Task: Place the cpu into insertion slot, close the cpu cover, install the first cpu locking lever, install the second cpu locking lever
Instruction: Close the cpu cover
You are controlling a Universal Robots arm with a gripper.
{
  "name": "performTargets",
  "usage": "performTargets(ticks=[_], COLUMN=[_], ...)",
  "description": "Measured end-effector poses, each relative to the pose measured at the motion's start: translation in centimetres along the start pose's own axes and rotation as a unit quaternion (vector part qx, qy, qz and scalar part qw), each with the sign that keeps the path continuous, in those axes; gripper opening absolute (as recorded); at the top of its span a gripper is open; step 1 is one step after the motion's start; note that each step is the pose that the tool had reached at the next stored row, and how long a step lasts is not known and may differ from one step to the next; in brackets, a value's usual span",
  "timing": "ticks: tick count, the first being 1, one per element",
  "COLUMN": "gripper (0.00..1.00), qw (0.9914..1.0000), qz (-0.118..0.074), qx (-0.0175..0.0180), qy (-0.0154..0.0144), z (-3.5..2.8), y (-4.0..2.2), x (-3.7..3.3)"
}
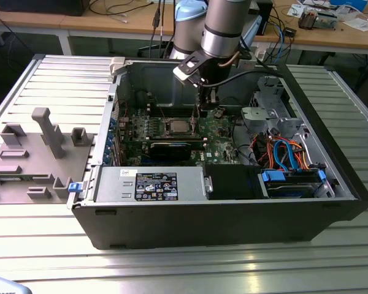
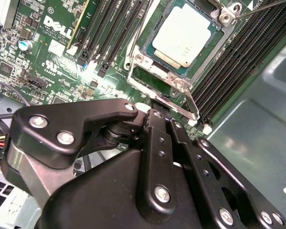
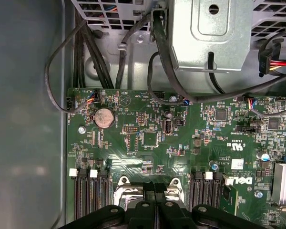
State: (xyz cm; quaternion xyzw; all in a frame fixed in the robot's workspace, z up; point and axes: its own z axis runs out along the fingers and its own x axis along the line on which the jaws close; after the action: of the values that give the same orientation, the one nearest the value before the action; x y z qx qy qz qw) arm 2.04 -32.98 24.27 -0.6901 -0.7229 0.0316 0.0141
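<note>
The cpu (image 2: 183,36), small flat square chip with silver-grey metal top, sat in the green motherboard's (image 3: 181,162) dark square insertion slot (image 3: 121,193), thin silver cpu cover (image 2: 158,62) raised open at that slot, black gripper (image 2: 164,117) closed tight just beside it, any hold impossible to tell.

You had an open computer case (image 1: 202,223) lying on the ribbed desk (image 1: 172,269), grey blocks (image 1: 49,131) beside it at the exterior view's left, and a coin battery (image 3: 104,117) near black cables (image 3: 81,57).

Round coin battery (image 3: 104,117) on green motherboard (image 3: 181,160), black cables (image 3: 163,52), end effector (image 3: 155,191)
</note>
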Motion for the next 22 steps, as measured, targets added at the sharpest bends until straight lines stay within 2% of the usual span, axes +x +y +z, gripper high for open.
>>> performTargets(ticks=[22], gripper=[0.11], qw=[1.0], qz=[0.0], qx=[0.0], qy=[0.0], z=[0.27], y=[-0.57], x=[0.03])
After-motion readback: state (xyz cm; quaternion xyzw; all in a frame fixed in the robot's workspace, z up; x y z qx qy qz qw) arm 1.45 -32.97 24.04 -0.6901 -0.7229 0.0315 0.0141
